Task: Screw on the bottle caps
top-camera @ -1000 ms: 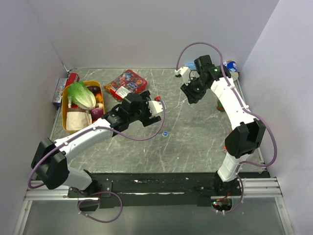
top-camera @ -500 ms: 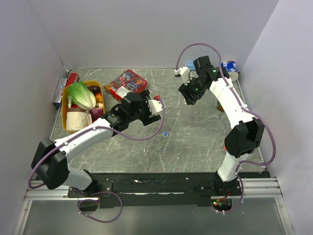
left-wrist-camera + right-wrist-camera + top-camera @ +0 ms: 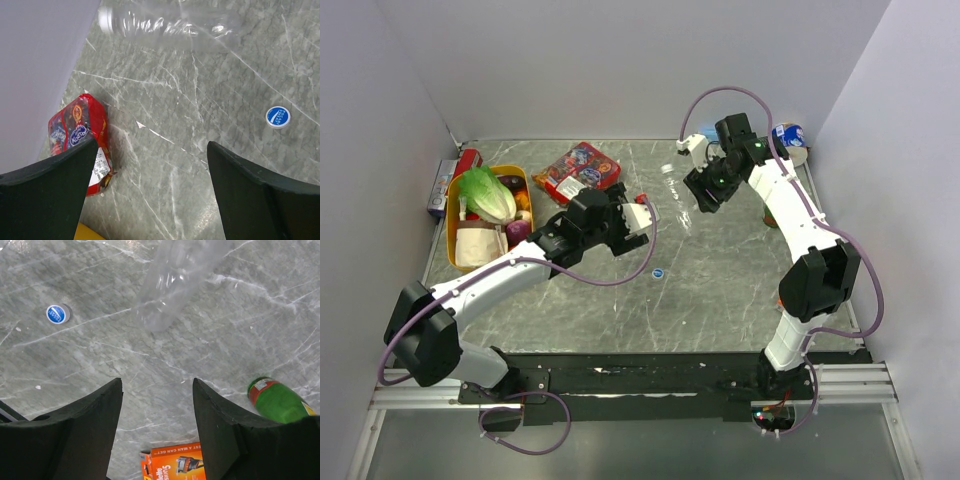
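Note:
A clear plastic bottle (image 3: 165, 22) is falling to the grey marble table, just let go by my right gripper, with a white cap on. It also shows in the right wrist view (image 3: 175, 280) and faintly in the top view (image 3: 672, 178), between my two grippers. One blue cap (image 3: 658, 273) lies flat on the table nearer the front, and also shows in both wrist views (image 3: 278, 117) (image 3: 57, 314). A second loose cap and a second bottle are not in view. My left gripper (image 3: 632, 216) (image 3: 151, 150) is open and empty. My right gripper (image 3: 702, 192) (image 3: 156, 385) is open and empty above the table, near the bottle.
A yellow basket (image 3: 454, 205) with lettuce and other food stands at the left. A red snack packet (image 3: 578, 170) (image 3: 80, 135) lies at the back. A green bottle (image 3: 277, 400) and an orange razor box (image 3: 175, 465) lie by the right arm. A blue-and-white tin (image 3: 790, 135) is at the back right.
My right gripper has opened wider and let go of the clear bottle, which now shows in the top view. The left arm has not moved.

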`<state>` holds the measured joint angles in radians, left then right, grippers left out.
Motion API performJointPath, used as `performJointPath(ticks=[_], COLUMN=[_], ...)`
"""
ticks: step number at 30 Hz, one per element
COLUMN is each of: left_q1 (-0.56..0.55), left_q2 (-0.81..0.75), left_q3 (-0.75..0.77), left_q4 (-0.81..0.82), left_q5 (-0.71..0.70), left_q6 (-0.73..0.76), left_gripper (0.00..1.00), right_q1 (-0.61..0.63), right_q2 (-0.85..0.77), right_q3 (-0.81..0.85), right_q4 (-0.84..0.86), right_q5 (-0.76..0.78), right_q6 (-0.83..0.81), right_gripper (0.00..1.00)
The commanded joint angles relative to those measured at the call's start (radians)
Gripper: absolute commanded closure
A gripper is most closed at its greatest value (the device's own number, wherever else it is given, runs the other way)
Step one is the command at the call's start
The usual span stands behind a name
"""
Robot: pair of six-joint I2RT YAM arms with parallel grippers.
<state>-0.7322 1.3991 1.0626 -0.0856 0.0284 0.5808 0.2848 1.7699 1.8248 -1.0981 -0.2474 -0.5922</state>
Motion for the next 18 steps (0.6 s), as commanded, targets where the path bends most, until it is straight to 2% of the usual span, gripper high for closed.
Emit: performJointPath(ticks=[1,4,6,7,10,18], left_q1=[0.014,0.05,0.08,0.089,0.12,0.163], left_q2=[0.005,0.014,0.029,0.035,0.032,-0.026], left_q3=[0.046,0.118,0.163,0.207,0.27,0.365], left_q4=[0.05,0.035,0.015,0.004,-0.017,-0.103], left_q5=[-0.016,0.008,0.004,0.004,0.001,-0.025], left_q6=[-0.054,-0.172,-0.292,-0.352,-0.419,-0.418], left_gripper=[0.04,0.04,0.04,0.04,0.04,0.04], right_q1=[-0.003,0.007,0.013,0.022,0.046,0.079], right_q2=[0.0,0.022,0.086,0.114,0.207,0.356], right_q3=[-0.013,0.016,0.091,0.122,0.212,0.373], right_q4=[0.061,0.09,0.11,0.112,0.136,0.242], right_q5=[-0.003,-0.039,-0.05,-0.061,-0.058,-0.018], right_q6=[0.025,0.048,0.104,0.124,0.184,0.259], right_gripper=[0.34,0.33,0.29,0.22,0.14,0.14])
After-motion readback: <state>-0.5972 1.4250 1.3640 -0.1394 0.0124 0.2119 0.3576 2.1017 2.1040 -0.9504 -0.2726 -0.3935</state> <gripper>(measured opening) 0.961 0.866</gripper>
